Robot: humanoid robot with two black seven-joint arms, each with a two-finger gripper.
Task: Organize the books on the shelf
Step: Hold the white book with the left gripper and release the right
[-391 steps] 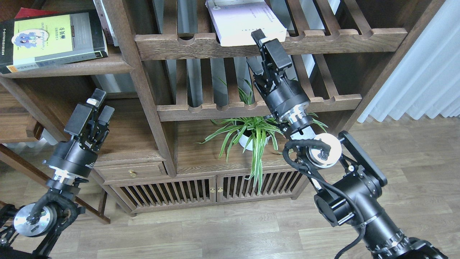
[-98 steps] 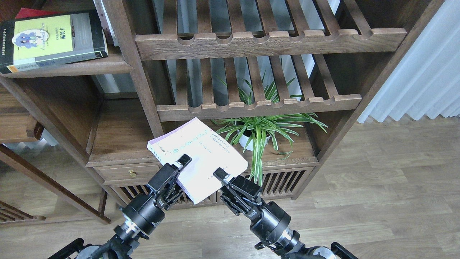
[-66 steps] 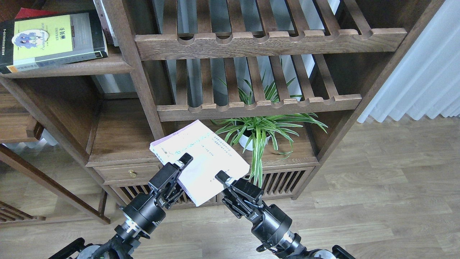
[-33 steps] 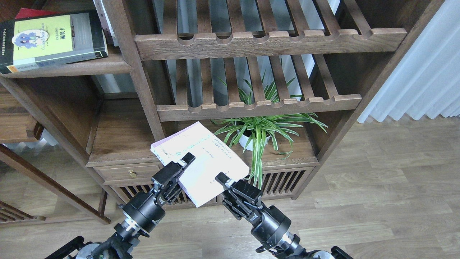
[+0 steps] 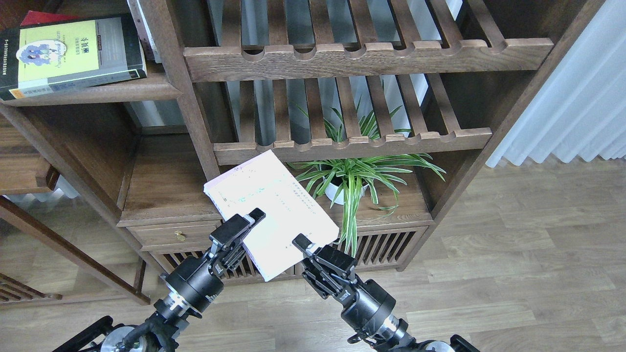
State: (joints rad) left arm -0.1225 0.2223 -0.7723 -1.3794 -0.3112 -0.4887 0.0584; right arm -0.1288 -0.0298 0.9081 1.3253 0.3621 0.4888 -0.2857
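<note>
The thick white-lilac book (image 5: 271, 205) is held in the air in front of the bookcase, between both grippers. My left gripper (image 5: 247, 226) clamps its lower left edge, with one finger on the cover. My right gripper (image 5: 304, 246) clamps its lower right edge; its lower finger is hidden under the book. The black book with the yellow-green panel (image 5: 63, 54) lies flat on the solid dark-brown shelf (image 5: 122, 90) at the upper left. A corner of the red book (image 5: 41, 17) peeks out behind it.
Two slatted racks with notched front rails (image 5: 367, 54) (image 5: 352, 144) fill the middle bay. A potted spider plant (image 5: 352, 181) stands below them, right behind the held book. A drawer (image 5: 176, 234) and slatted cabinet doors sit low. A white curtain (image 5: 577, 98) hangs at the right.
The white-lilac book, earlier on the upper rack with my right gripper at it, is now low between both grippers. In the last second its far edge tipped up a little.
</note>
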